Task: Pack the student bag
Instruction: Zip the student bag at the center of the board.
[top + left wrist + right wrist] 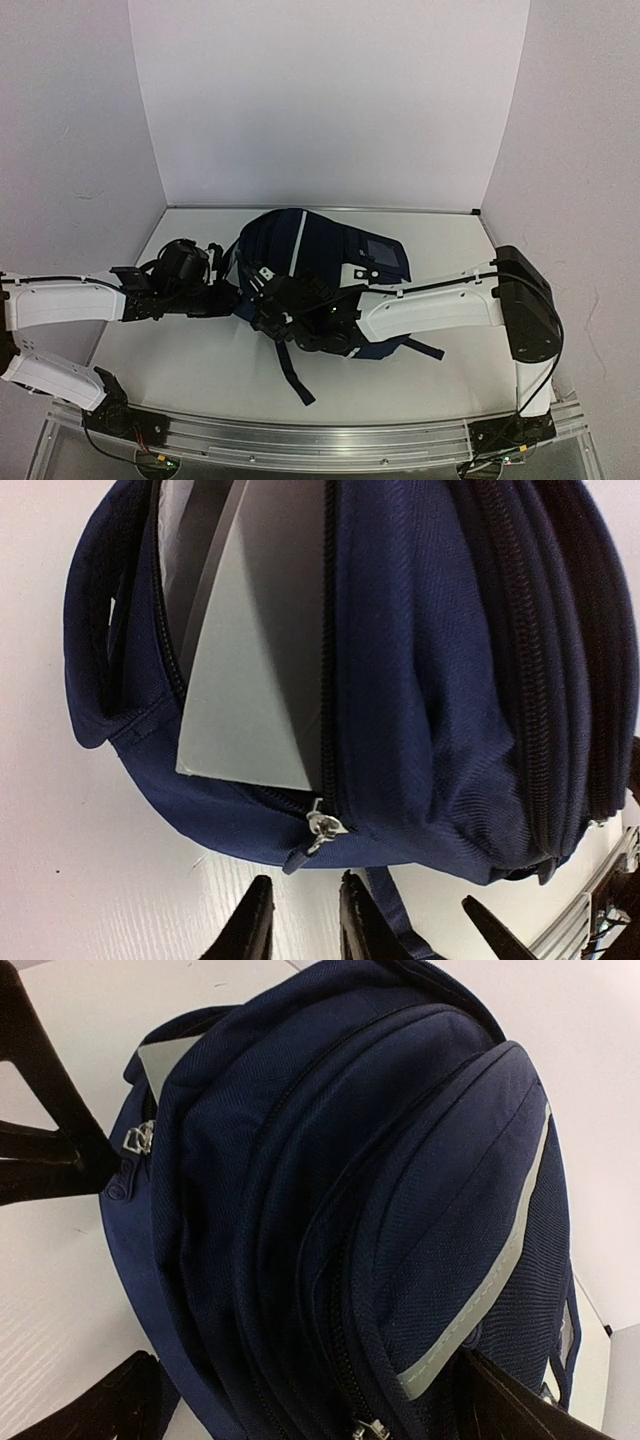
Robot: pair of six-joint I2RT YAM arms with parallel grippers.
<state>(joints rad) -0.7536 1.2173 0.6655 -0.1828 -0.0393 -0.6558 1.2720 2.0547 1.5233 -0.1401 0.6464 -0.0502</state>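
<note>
The bag (330, 250) is laid across the middle of the desk (190, 360), with one end close to the far edge. Its main compartment is unzipped, and a grey sheet (255, 680) is lodged in the opening with one corner sticking out. The left gripper (305, 925) is held just beside the zip pull (322, 825), its jaws parted by a narrow gap with nothing between them. The right gripper (310, 1400) is set at the bag, its jaws spread wide; whether fabric is touched cannot be told.
</note>
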